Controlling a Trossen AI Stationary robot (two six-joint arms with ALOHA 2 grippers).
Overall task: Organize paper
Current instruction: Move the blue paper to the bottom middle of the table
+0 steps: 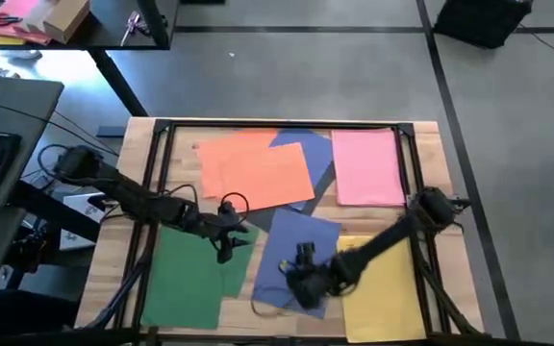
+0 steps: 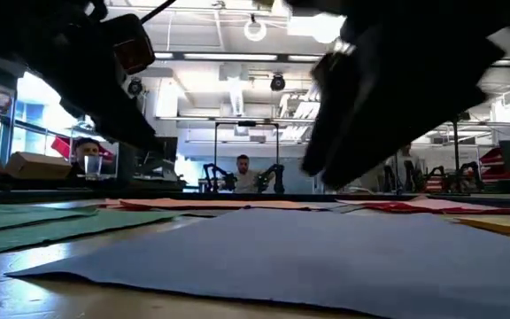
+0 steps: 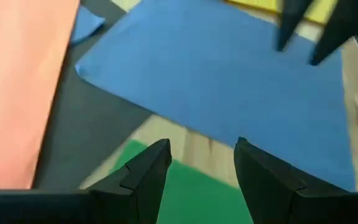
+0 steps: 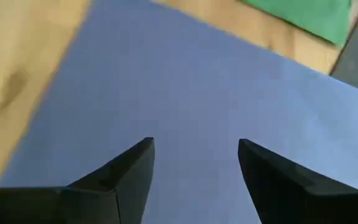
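While the right pincer (image 4: 194,165) is hovering with jaws apart over the blue sheet (image 1: 296,255) lying near the tabletop (image 1: 113,231) front, the left pincer (image 3: 201,165), also gaping and empty, is hanging over the green sheet's (image 1: 186,274) edge.

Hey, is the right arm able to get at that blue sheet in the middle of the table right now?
Probably yes. The right gripper hangs open directly over the blue sheet, which lies on top with nothing covering it. The left gripper sits off beside the green sheet, clear of the way.
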